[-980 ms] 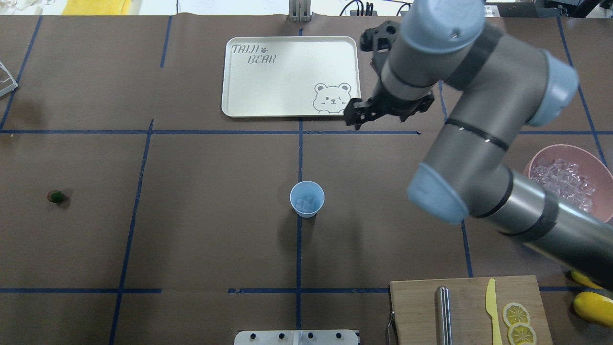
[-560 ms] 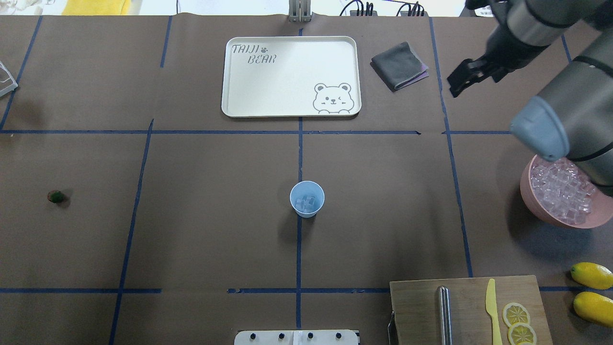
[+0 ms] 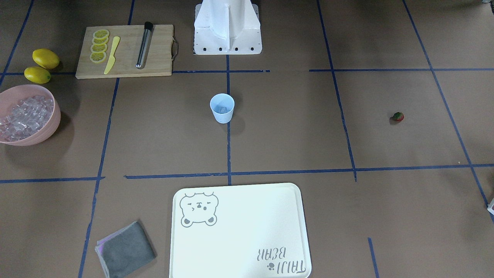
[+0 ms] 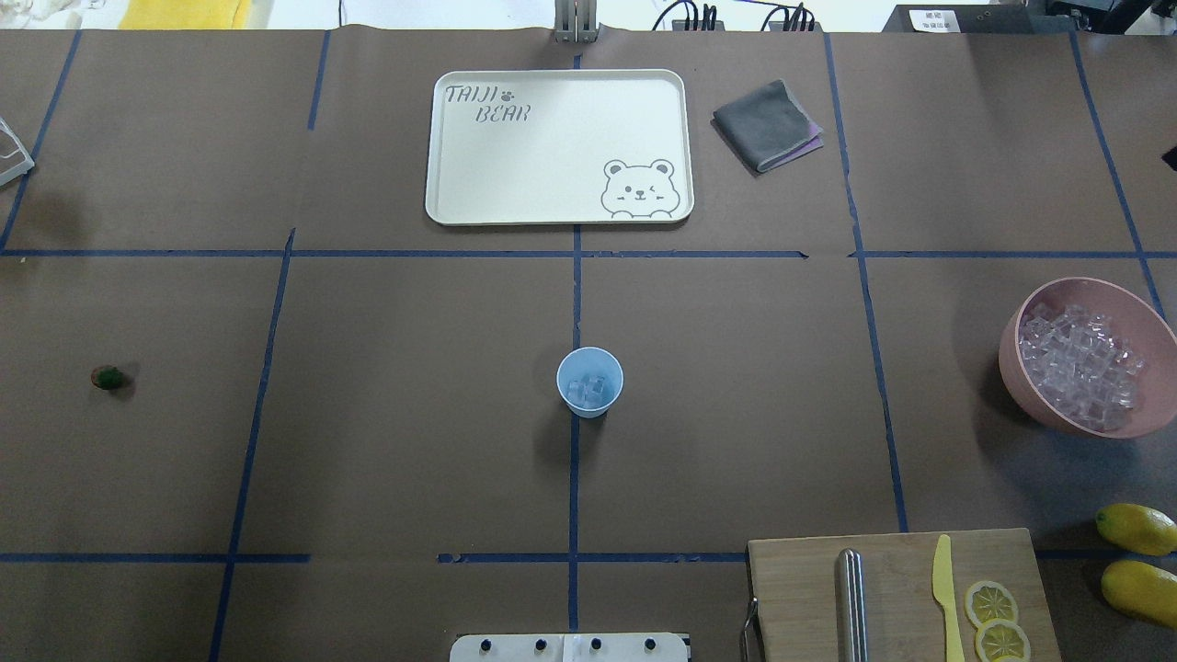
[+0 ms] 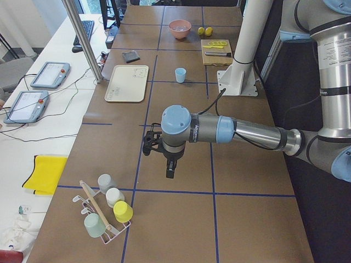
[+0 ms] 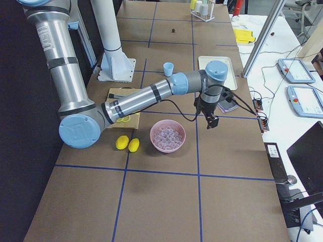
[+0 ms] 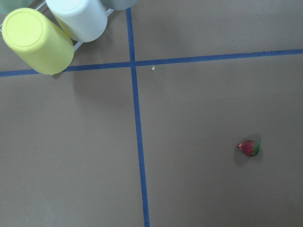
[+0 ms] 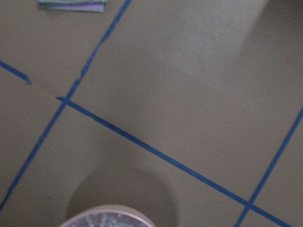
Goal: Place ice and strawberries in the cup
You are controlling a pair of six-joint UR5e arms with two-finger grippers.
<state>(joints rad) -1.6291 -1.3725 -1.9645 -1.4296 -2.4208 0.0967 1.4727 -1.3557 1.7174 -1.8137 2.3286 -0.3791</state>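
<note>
The pale blue cup (image 4: pixel 589 382) stands upright at the table's middle, with a few ice cubes (image 4: pixel 588 391) in its bottom. More ice (image 4: pixel 1080 366) fills the pink bowl (image 4: pixel 1011 372) at the right. The strawberry (image 4: pixel 108 377) lies alone on the table at far left, and the left wrist view has it at lower right (image 7: pixel 248 148). My left gripper (image 5: pixel 170 171) hangs above the table near that end. My right gripper (image 6: pixel 212 121) hovers beyond the bowl. Both show only in the side views, and both are open.
A white bear tray (image 4: pixel 561 147) and a folded grey cloth (image 4: pixel 766 125) lie at the far side. A cutting board (image 4: pixel 800 588) with a metal rod, a yellow knife and lemon slices sits near right, two lemons (image 4: pixel 1136 529) beside it. A cup rack (image 5: pixel 104 216) stands at the left end.
My right arm has swung from beside the tray out to the right and left the overhead view, uncovering the cloth and the bowl. The cup and the strawberry have not moved.
</note>
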